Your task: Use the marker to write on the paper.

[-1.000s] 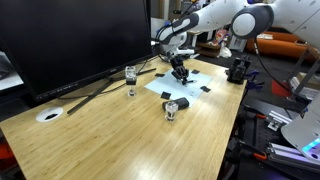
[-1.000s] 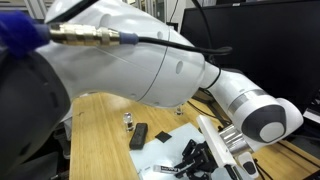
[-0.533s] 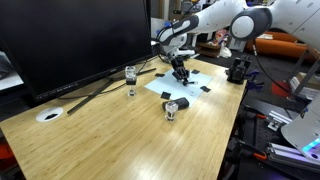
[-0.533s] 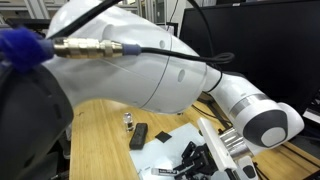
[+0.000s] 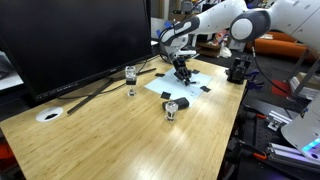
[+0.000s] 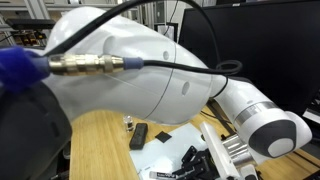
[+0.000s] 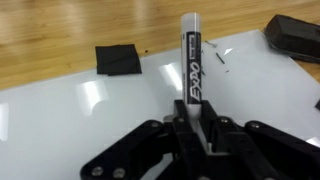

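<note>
In an exterior view, the pincer (image 5: 181, 70) hangs low over the paper (image 5: 190, 85), which lies near the counter's (image 5: 120, 140) far edge, past a small glass (image 5: 131, 78). The marker is too small to make out here. Compared with a second ago, the pincer has hardly shifted and remains over the same part of the sheet.

In an exterior view from close behind the arm, its white shell (image 6: 130, 70) fills most of the picture. Its outline has slid across the frame since a second ago. Below it, the pincer (image 6: 196, 160) stays at about the same spot over the paper (image 6: 172, 138), with a black block (image 6: 139, 135) near the sheet's edge. The arm's joints seem to have moved while the pincer barely did.

In the wrist view, the pincer (image 7: 192, 112) is clamped on the marker (image 7: 192, 65), which points away from the camera. The paper (image 7: 80, 115) spreads out beneath, with a black piece (image 7: 118, 58) at its corner. Faint dark marks (image 7: 216, 62) sit just beside the marker's shaft. Its far end shows against bare wood beyond the sheet's edge, and whether the tip touches anything cannot be told.

The grip looks secure, and writing appears to have started. Any current stroke is probably very short.
</note>
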Controlling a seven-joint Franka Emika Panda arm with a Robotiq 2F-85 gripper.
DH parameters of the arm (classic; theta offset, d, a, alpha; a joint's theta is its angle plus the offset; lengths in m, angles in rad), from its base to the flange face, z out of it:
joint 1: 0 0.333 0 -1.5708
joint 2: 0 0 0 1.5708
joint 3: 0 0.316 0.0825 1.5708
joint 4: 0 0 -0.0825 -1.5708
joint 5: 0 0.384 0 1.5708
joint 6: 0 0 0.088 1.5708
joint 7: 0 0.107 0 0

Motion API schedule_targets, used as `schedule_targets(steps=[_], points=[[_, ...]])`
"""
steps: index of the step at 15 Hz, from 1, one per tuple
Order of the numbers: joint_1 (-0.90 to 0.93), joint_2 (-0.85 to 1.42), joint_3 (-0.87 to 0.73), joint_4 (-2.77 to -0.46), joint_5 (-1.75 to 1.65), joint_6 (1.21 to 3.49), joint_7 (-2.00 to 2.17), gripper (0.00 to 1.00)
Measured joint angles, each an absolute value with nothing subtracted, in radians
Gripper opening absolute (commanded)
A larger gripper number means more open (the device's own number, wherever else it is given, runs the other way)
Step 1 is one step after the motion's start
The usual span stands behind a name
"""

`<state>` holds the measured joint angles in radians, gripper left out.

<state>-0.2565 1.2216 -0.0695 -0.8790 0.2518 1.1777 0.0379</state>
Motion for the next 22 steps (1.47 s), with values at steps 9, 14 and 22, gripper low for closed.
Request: schedule_targets(steps=[9,14,22], points=[[-0.276,1.238,-0.063,-0.879,0.295,1.141,0.067,0.05],[-0.267,1.248,-0.035,-0.883,0.333,1.127,0.067,0.05],[-0.260,1.242,-0.011,-0.876,0.343,1.142,0.067,0.05]])
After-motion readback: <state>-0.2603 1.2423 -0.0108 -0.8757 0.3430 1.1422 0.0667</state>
